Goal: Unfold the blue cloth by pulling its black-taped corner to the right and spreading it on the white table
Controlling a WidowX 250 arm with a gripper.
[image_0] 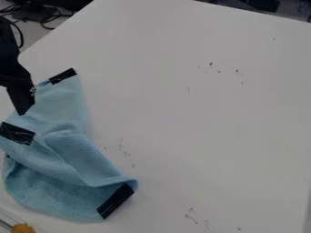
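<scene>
Counting by kind: one gripper (23, 111), one blue cloth (63, 150), three black strips on the cloth, one yellow knob (23, 228), one bench (213, 136). Strips at ten o'clock (62, 76), nine o'clock (17, 133) and nearly seven o'clock (115, 201) of the view. At nine o'clock, the gripper, pointing down at the cloth's edge. Relative to the jaws, the cloth spread from one o'clock round to six, with most of its creased, folded bulk toward five o'clock. From the jaws, nearest strip just beside, at six o'clock; another at one o'clock; farthest at five. Cannot tell whether wide, narrow or closed on cloth, nor whether touching it. Between seven and eight o'clock of the view, near the cloth, the knob, cut off by the edge. Beyond the bench, between ten and eleven o'clock, dark cables (47, 20), too tangled to count. Toward one o'clock and six o'clock, small grey marks (211, 63) on the white bench.
</scene>
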